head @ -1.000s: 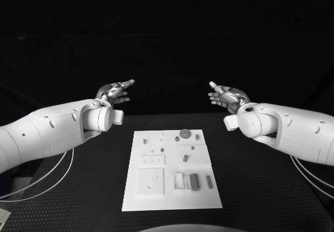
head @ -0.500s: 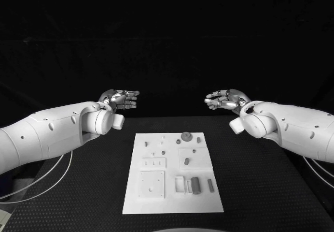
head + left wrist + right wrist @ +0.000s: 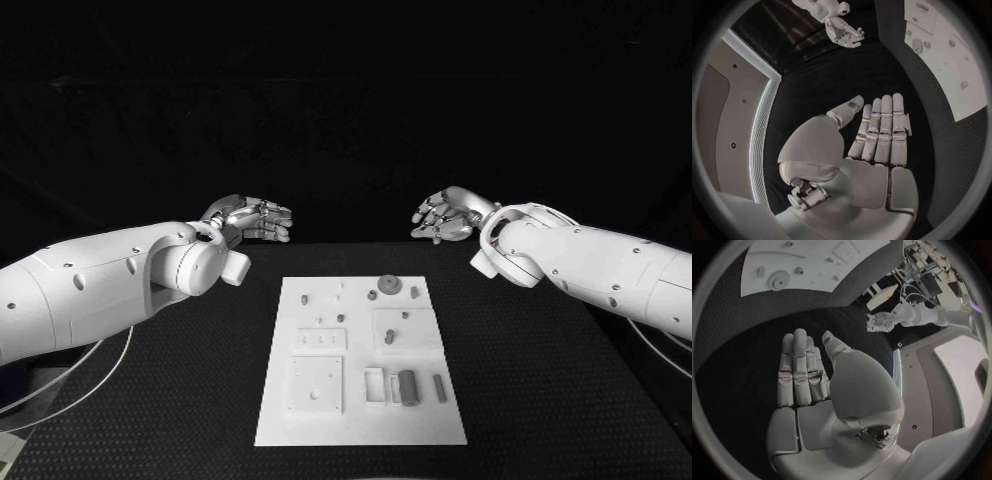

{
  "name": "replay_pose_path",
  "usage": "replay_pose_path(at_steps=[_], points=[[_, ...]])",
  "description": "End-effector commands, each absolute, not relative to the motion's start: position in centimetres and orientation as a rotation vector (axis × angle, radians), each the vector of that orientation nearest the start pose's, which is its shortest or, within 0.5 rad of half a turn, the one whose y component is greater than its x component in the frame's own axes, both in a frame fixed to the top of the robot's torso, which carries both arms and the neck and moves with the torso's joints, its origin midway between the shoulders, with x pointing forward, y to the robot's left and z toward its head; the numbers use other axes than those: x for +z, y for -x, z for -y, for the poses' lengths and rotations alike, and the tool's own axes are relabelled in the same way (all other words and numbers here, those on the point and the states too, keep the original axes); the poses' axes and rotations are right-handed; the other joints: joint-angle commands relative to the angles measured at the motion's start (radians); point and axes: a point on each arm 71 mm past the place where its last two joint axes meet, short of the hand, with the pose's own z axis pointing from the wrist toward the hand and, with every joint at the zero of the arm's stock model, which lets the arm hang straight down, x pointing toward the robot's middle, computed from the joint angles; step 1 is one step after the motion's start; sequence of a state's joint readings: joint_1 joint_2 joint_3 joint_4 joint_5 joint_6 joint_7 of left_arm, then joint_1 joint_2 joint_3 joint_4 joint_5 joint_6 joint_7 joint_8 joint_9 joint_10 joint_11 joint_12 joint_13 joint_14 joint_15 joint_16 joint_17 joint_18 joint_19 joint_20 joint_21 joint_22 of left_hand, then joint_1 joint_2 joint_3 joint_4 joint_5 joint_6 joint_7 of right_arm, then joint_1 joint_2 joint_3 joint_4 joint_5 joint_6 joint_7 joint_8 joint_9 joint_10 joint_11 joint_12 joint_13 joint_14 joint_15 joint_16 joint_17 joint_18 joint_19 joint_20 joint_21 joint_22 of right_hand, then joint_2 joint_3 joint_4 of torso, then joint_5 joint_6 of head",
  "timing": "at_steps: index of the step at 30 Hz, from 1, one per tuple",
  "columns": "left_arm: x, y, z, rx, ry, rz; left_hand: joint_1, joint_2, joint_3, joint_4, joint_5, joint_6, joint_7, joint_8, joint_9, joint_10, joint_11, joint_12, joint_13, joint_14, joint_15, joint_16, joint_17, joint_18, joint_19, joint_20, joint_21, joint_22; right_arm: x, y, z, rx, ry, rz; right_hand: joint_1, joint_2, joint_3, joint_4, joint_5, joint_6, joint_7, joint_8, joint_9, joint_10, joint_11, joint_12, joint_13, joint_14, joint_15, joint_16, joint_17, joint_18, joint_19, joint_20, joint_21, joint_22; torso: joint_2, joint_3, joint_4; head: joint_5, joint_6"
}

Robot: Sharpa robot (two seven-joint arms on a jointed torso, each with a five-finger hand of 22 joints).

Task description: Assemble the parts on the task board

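Since a second ago the right hand has dropped lower and turned over, and the left has turned a little, so their fingers now point down and inward rather than reaching up and out; they have also drawn a little nearer each other above the far edge of the table.

Nearest, the board (image 3: 361,365) lies flat in the middle of the black table (image 3: 173,400), its long side running away from the robot. On its near half sit a square block (image 3: 315,383) on the left and, to its right, a short row of upright pieces, among them a grey cylinder (image 3: 408,386) and a thin grey bar (image 3: 438,388). Further along lie two raised white plates side by side. At the far end a round grey disc (image 3: 387,282) stands beside several small grey pegs.

Beyond the board, the left hand (image 3: 253,218) hangs above the table's far edge, well apart from the board, fingers straight and close together, holding nothing. The right hand (image 3: 447,215) hovers opposite it, partly curled and empty. The left wrist view shows the flat palm with the board off to one side; the right wrist view shows the board to one side too.
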State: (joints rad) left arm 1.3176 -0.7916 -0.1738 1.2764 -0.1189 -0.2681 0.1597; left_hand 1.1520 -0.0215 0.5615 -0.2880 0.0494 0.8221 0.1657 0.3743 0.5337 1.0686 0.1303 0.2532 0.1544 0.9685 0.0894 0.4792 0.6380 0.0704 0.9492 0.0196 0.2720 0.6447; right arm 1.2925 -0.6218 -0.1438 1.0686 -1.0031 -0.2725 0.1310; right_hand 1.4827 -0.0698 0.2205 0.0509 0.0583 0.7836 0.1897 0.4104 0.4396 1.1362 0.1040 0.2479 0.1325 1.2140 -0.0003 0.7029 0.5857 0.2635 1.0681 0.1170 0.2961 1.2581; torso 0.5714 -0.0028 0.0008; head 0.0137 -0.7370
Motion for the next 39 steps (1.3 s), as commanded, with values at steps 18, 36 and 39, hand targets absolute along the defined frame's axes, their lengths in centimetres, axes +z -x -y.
replay_pose_path(at_steps=[18, 36, 39], points=[[-16.5, -51.8, -24.0, -1.271, 0.984, -1.630, -0.116, -0.076, -0.097, 0.004, 0.000, -0.034, 0.032, -0.050, -0.025, -0.035, 0.029, -0.068, -0.020, -0.015, 0.015, -0.044, 0.021, -0.019, -0.016, -0.013, -0.018, 0.000, -20.7, -56.7, 18.0, 0.401, 0.433, -1.752, -0.319, -0.004, 0.282, -0.335, 0.003, 0.057, -0.007, -0.091, 0.039, 0.087, -0.020, -0.112, 0.024, 0.113, -0.028, 0.455, 0.216, -0.002, 0.190, -0.135, 0.370, 0.077, 0.080, -0.0201, 0.0786, -0.048, 0.037], [-16.5, -51.7, -23.5, -1.283, 0.983, -1.646, -0.122, -0.076, -0.107, 0.005, 0.000, -0.036, 0.034, -0.054, -0.026, -0.037, 0.031, -0.076, -0.022, -0.016, 0.015, -0.050, 0.027, -0.021, -0.017, -0.013, -0.021, 0.000, -22.6, -55.9, 17.6, 0.366, 0.480, -1.823, -0.383, -0.074, 0.304, -0.319, 0.002, 0.006, -0.035, -0.139, 0.039, 0.146, -0.067, 0.360, 0.584, 0.103, -0.081, 0.570, 0.228, -0.003, 0.190, -0.152, 0.447, 0.073, 0.115, -0.0338, 0.1076, -0.068, 0.058], [-16.5, -51.7, -23.5, -1.284, 0.982, -1.647, -0.123, -0.075, -0.109, 0.006, 0.000, -0.036, 0.034, -0.054, -0.026, -0.037, 0.031, -0.077, -0.022, -0.016, 0.016, -0.051, 0.028, -0.021, -0.017, -0.013, -0.022, 0.000, -23.1, -55.7, 17.7, 0.366, 0.480, -1.836, -0.390, -0.064, 0.306, -0.313, 0.007, 0.013, -0.061, -0.142, 0.042, 0.076, -0.078, 0.638, 0.860, 0.112, -0.056, 0.622, 0.250, -0.002, 0.202, -0.156, 0.468, 0.074, 0.119, -0.0340, 0.1080, -0.071, 0.059]])
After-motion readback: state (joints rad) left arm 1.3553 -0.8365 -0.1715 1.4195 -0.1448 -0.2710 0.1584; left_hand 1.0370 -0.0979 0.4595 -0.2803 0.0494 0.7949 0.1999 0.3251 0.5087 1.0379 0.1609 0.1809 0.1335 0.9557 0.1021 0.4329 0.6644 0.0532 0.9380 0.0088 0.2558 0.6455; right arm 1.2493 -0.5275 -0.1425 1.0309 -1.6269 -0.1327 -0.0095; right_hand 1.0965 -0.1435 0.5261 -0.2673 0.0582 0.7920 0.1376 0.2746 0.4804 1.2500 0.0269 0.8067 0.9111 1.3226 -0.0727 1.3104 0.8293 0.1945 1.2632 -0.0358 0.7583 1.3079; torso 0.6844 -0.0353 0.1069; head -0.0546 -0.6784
